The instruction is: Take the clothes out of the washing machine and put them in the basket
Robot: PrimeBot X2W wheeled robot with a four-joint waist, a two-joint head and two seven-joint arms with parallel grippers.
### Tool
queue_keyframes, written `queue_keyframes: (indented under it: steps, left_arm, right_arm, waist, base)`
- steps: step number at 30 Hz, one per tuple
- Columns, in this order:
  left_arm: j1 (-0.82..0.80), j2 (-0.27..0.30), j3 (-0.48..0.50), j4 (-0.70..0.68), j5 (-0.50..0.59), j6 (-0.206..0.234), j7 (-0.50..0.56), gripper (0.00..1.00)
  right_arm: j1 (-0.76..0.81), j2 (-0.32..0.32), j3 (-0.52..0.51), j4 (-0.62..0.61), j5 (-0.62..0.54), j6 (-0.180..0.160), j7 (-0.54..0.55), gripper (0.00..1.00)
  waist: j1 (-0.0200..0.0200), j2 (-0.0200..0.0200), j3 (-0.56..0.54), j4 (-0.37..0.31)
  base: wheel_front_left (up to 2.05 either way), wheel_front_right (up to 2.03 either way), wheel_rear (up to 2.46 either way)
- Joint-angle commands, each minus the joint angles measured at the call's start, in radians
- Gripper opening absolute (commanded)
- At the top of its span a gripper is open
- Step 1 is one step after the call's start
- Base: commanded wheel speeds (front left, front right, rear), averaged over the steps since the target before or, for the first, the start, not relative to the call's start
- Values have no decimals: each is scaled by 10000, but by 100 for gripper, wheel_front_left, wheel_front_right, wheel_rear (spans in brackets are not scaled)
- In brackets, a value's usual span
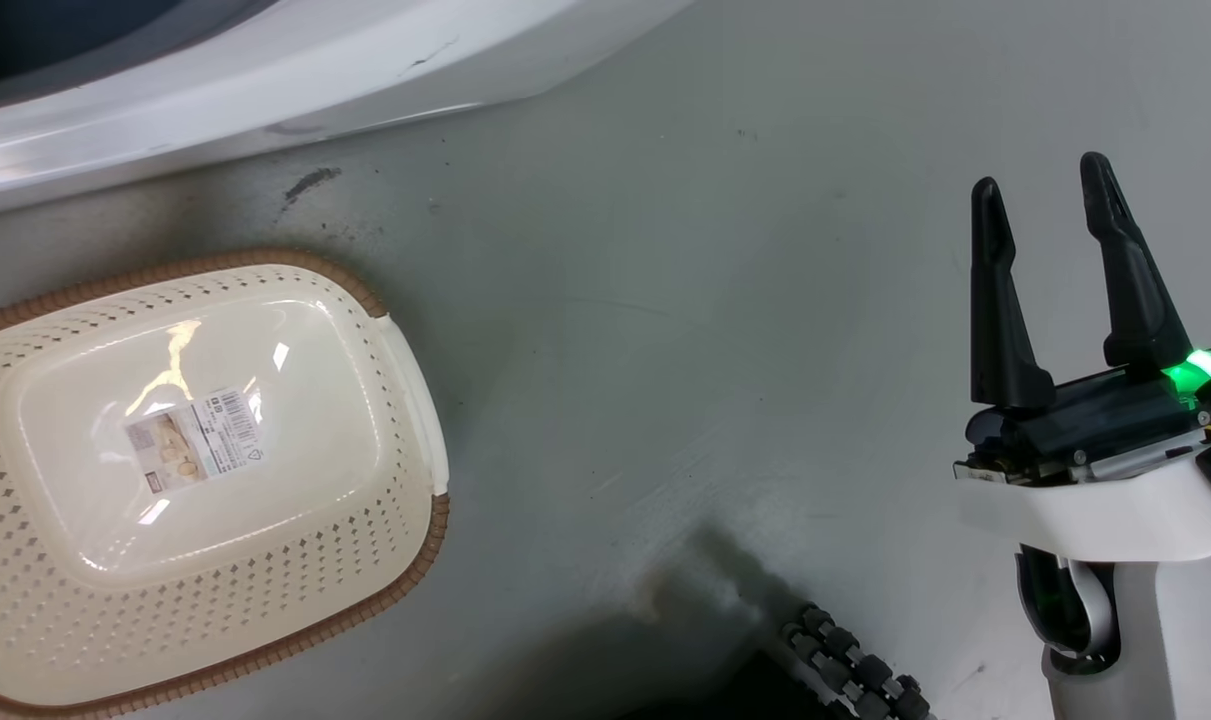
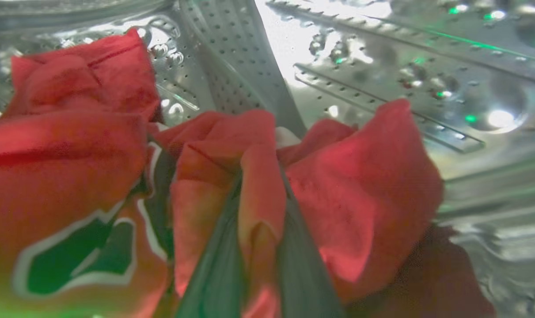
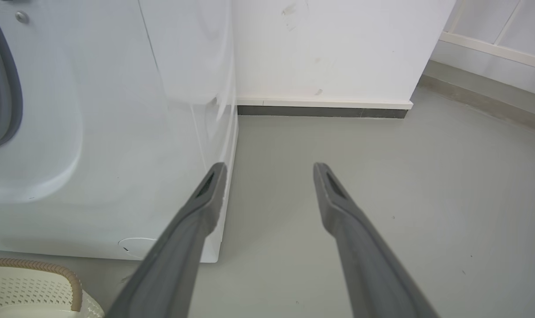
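Inside perforated steel drum point(image 2: 382, 66), left claw point(image 2: 262, 185) pinches crumpled clothes point(image 2: 364, 198); right claw point(image 1: 1040, 175) gapes.

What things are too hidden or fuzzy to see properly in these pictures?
Left wrist view: folds of the clothes bury the jaw tips of the left gripper.
Left wrist view: the print on the clothes is crumpled and cut off, so it is unreadable.
Head view: the washing machine is cut off by the top edge.
Head view: the label in the basket is too small to read, and the left edge crops the basket.

The right gripper point(image 1: 1040, 175) hovers spread, right of basket point(image 1: 350, 570).
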State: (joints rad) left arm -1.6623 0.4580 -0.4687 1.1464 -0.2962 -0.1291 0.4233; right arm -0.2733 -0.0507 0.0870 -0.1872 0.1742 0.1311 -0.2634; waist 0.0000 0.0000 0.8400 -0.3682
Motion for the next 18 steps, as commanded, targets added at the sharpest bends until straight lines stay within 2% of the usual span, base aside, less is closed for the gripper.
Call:
queue_keyframes:
  steps: [1,5,18]
  left_arm:
    - [157,-32,-49,-73,-64,-1,-141,0]
    - [488,-28,-246,-278,-328,-1,-1072,0]
    - [2971,-367,-1090,-762,-1331,-1,-4523,0]
  right_arm:
    - [-166,8,-22,-11,-80,-7,-21,100]
    - [-168,7,-38,51,-148,-7,-21,100]
    - [326,7,-198,384,-763,-7,-23,100]
  waist:
    - [0,0,-81,57]
    - [0,0,-427,237]
    - [0,0,-2273,1121]
  base:
    - [0,0,0]
    - [0,0,0]
    - [0,0,0]
